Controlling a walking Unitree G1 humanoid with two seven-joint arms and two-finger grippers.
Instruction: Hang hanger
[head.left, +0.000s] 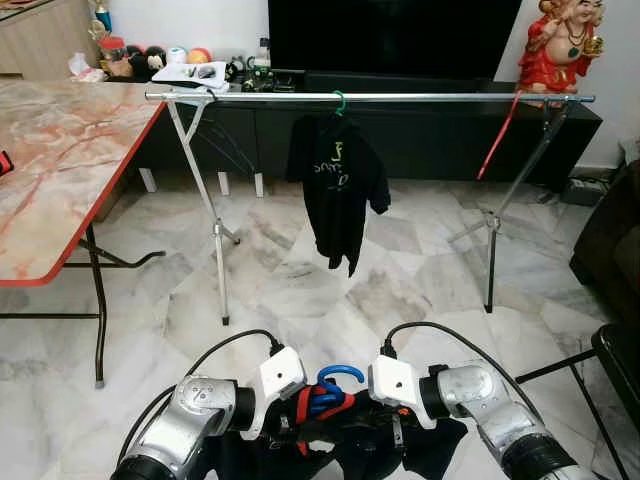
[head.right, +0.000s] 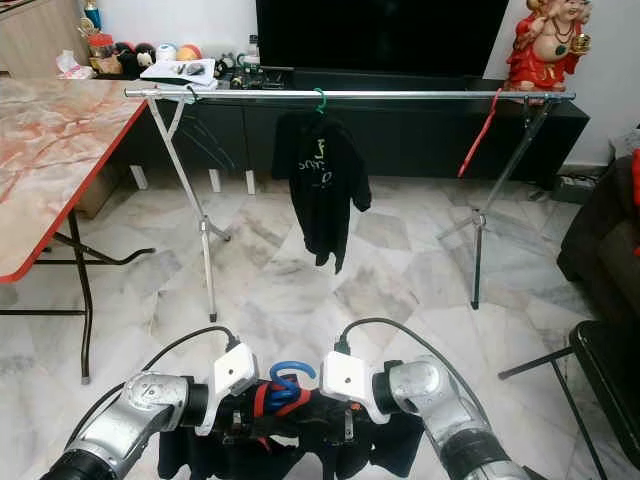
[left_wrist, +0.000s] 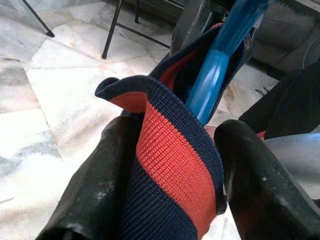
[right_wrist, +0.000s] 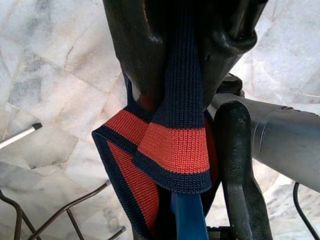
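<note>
The blue hanger (head.left: 338, 378), dressed in a navy-and-red collared garment (left_wrist: 170, 165), sat low between both arms, well short of the rail (head.left: 400, 97); the left end effector (left_wrist: 165, 175) pinched the striped collar, and the right end effector (right_wrist: 187, 55) clamped the same knit; a black shirt (head.left: 335, 185) already hung there; lifting, approaching and hooking all remained, I judged.

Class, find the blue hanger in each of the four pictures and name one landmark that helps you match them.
Left eye view: blue hanger hook, bottom centre, between both hands.
Right eye view: hook bottom centre, left of middle.
Left wrist view: blue bar upper centre, behind the collar.
Right wrist view: blue stub at the bottom edge.
Shared landmark: the red and navy ribbed collar around it.
</note>
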